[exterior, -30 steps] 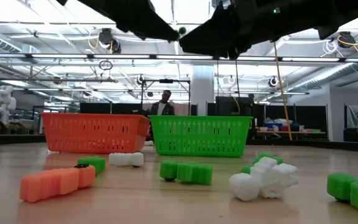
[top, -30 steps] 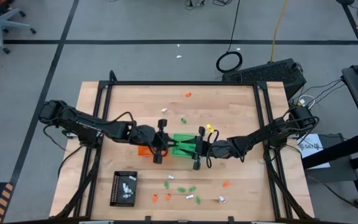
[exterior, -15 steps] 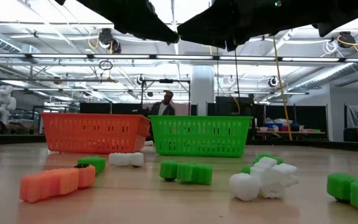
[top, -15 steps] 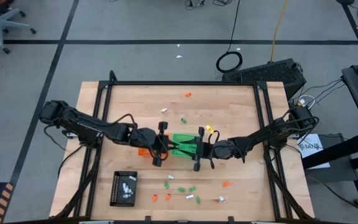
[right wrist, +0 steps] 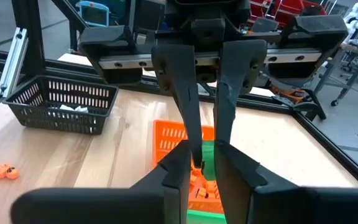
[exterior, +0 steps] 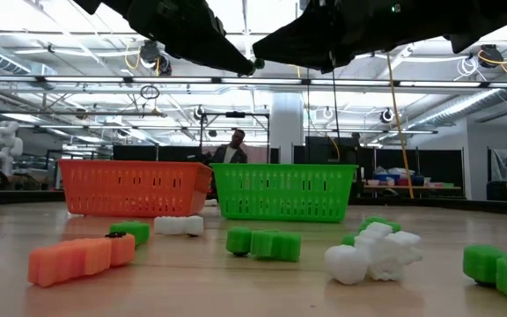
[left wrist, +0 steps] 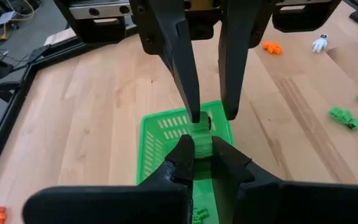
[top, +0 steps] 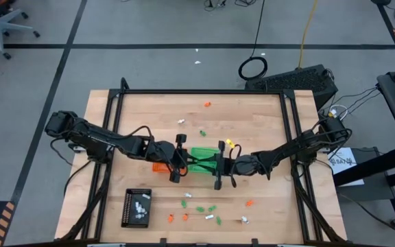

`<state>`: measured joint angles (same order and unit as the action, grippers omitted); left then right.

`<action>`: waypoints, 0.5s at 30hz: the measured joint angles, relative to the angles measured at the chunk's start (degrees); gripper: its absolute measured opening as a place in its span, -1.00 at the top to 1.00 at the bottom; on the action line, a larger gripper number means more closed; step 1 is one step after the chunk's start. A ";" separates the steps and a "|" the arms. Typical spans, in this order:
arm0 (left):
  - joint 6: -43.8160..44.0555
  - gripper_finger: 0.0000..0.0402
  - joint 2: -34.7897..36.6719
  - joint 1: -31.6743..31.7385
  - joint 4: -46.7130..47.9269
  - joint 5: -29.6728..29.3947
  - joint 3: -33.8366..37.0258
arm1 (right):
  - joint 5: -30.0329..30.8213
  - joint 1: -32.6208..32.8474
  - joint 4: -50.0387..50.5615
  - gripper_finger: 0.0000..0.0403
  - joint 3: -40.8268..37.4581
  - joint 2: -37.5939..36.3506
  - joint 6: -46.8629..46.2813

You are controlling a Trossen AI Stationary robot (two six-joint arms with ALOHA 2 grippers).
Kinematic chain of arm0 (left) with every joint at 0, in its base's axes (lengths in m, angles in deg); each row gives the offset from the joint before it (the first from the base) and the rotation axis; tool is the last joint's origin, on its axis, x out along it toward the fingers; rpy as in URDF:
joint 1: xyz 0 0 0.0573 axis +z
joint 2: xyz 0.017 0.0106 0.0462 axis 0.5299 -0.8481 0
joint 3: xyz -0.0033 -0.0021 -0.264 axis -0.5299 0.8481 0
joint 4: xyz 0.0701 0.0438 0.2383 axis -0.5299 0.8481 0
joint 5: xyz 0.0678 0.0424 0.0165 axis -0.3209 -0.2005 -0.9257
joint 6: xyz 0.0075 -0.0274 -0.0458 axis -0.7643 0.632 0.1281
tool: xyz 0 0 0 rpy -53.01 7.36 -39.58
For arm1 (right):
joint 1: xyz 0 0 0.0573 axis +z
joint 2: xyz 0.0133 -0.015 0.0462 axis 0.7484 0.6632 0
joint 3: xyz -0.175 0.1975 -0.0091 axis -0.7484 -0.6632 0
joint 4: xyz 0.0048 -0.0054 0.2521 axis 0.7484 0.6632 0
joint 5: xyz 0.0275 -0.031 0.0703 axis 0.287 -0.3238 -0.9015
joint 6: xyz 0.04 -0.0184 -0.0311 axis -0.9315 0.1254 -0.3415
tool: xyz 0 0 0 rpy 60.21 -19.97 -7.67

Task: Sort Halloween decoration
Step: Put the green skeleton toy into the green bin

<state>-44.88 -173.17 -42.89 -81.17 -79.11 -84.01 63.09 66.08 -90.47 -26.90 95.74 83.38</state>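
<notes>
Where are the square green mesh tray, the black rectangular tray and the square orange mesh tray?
square green mesh tray (top: 201, 156): high view, bare floor between the grippers.
black rectangular tray (top: 130, 206): high view, empty left part.
square orange mesh tray (exterior: 135, 187): low view, front wall.

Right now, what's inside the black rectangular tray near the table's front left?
A few tiny white trinkets lie inside the black rectangular plastic tray, clustered toward one end. Its slotted wall hides the rest of the floor in the right wrist view.

I see a pale wood table (top: 252, 116) with fine grain and a matt finish. The green tray (exterior: 284, 192) and orange tray (exterior: 130, 187) look like slatted plastic. The fingers (left wrist: 176, 43) are smooth dark plastic.
</notes>
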 joint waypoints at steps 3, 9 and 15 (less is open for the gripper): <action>0.00 0.87 0.00 0.00 0.00 -0.02 0.00 | 0.00 0.01 0.19 0.66 0.01 0.00 0.22; 0.00 0.86 0.00 0.00 -0.08 -0.02 0.00 | 0.13 0.17 -0.01 0.35 0.02 0.00 2.63; -0.02 0.86 0.00 -0.04 0.63 0.03 0.00 | 3.53 0.11 0.98 0.14 0.02 0.00 3.16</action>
<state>-44.90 -173.17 -42.94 -80.54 -79.08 -84.01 66.62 66.19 -89.49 -26.88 95.74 86.53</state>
